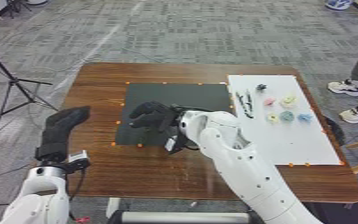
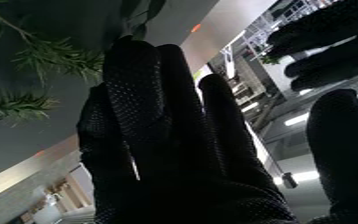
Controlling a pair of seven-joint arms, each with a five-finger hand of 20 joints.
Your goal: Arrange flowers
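A black-gloved left hand [image 1: 64,122], its fingers bent, hangs over the left side of a brown wooden desk [image 1: 100,175], to the right of a black tripod [image 1: 12,80] standing on the gray patterned floor. At center, the right hand [image 1: 153,117] is poised over a dark mat [image 1: 180,92], fingers curved and thumb apart from them, about half open. In the right wrist view, needle-leaved green sprigs [image 2: 55,57] and broader dark leaves [image 2: 147,12] appear beside its fingers against a dark surface; whether the hand touches them cannot be told. At right, a white mat [image 1: 291,145] bordered with small orange markers [image 1: 291,164] carries slender dark pieces [image 1: 247,103] near its left edge, too small to identify. Beside them sit a dark bloom [image 1: 261,87], a pink flower [image 1: 269,101], a yellow flower [image 1: 274,118], a blue-green flower [image 1: 286,116], a pale yellow flower [image 1: 288,101] and a blue flower [image 1: 305,117], grouped toward the mat's far half.
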